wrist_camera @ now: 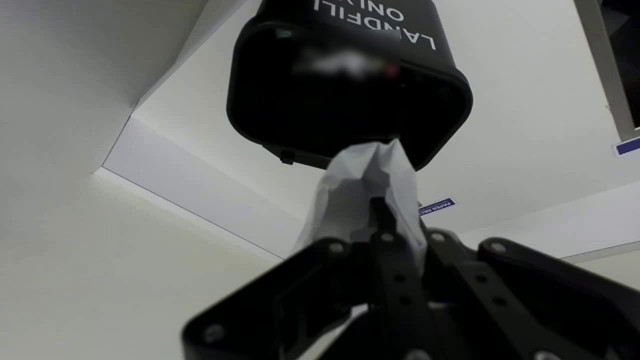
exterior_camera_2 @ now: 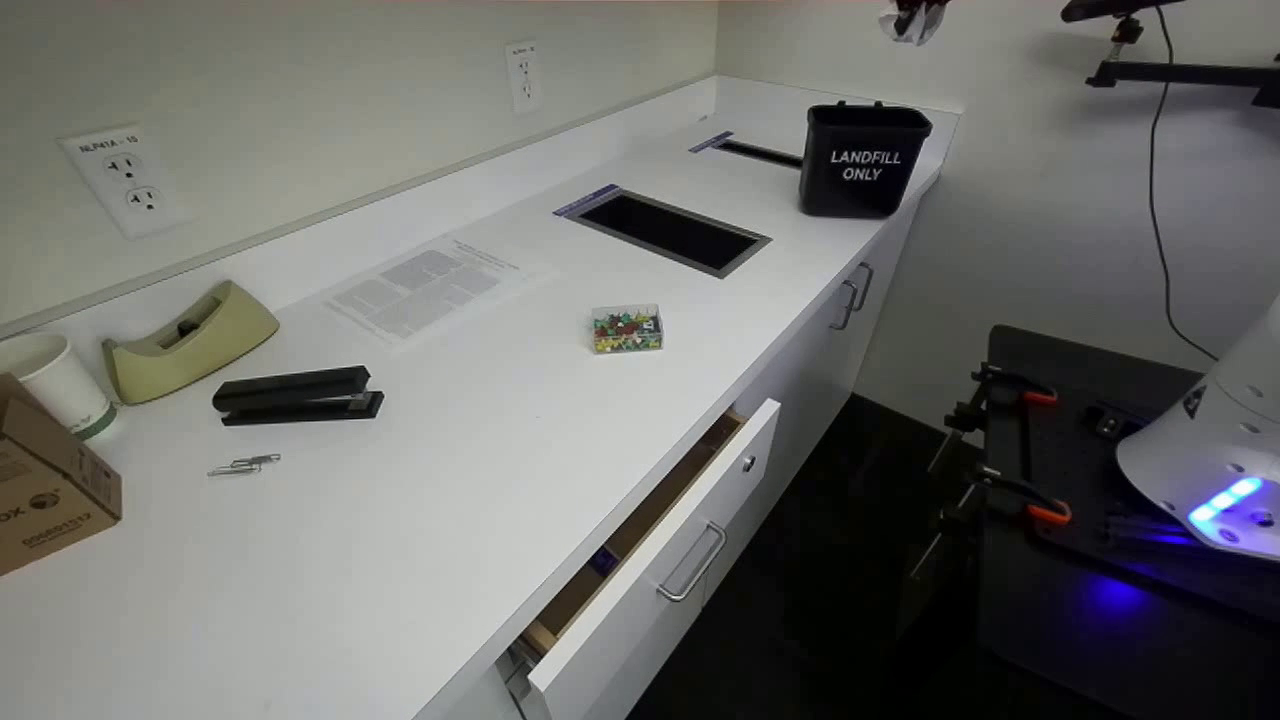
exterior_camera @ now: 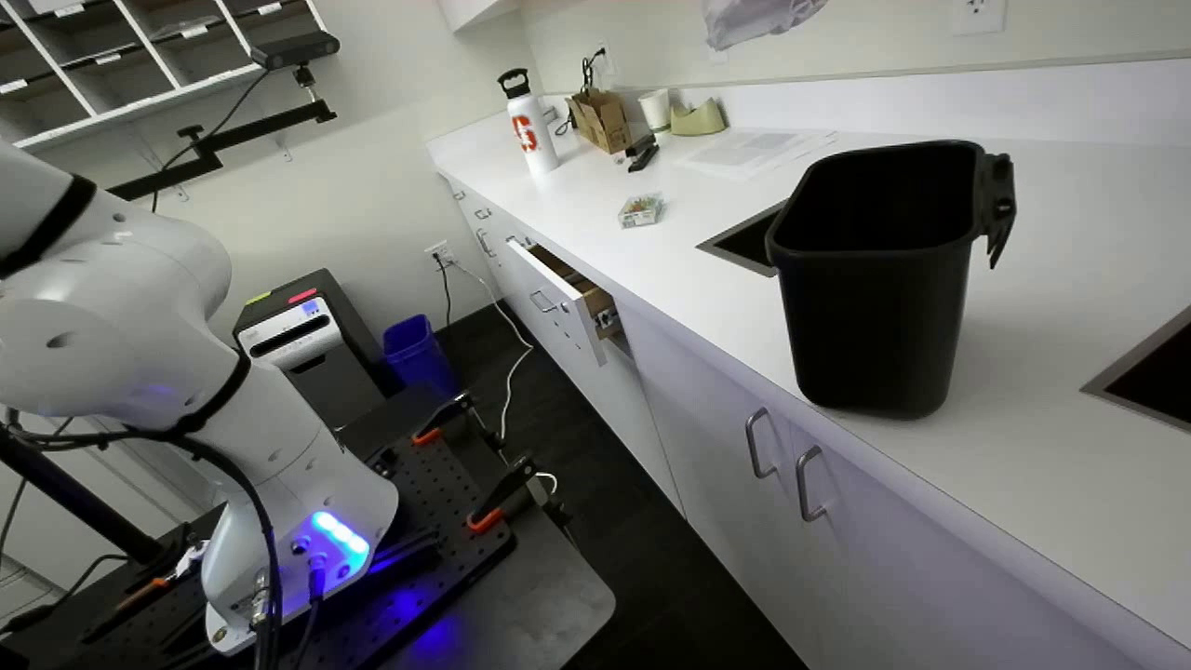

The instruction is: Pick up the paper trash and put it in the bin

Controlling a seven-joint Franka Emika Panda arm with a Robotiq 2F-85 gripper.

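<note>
well, the hand (wrist_camera: pixel 401 220) has its fingers (wrist_camera: pixel 382 216) drawn close together, with a crumpled white piece of paper trash (wrist_camera: pixel 340 205) pinched between them; the exact gap is hard to read, since the paper wraps over part of the fingertips. so the picking-up is done, i would say, and the job is at its carrying stage, close to the drop. the paper pokes out past the hand, and in both exterior views it hangs high up, apart from everything below.

farther out, below and ahead of the hand, the black bin (exterior_camera_2: pixel 850 197) stands upright on the white tabletop (exterior_camera_2: pixel 400 550), mouth up. from the wrist, the paper's tip overlaps the rim nearest the hand, but that seems only a matter of sightline; whether the hand is squarely over the mouth i cannot tell. part of that mouth is blurred, so i can't say what lies inside.

what's left, as i judge it: perhaps a small shift ahead over the mouth, some lowering, then letting go.

well away from the hand, beyond the bin, are a box of push pins (exterior_camera_2: pixel 627 330) and a printed sheet (exterior_camera_2: pixel 430 290); the sheet lies flat and is probably not part of this job.
</note>
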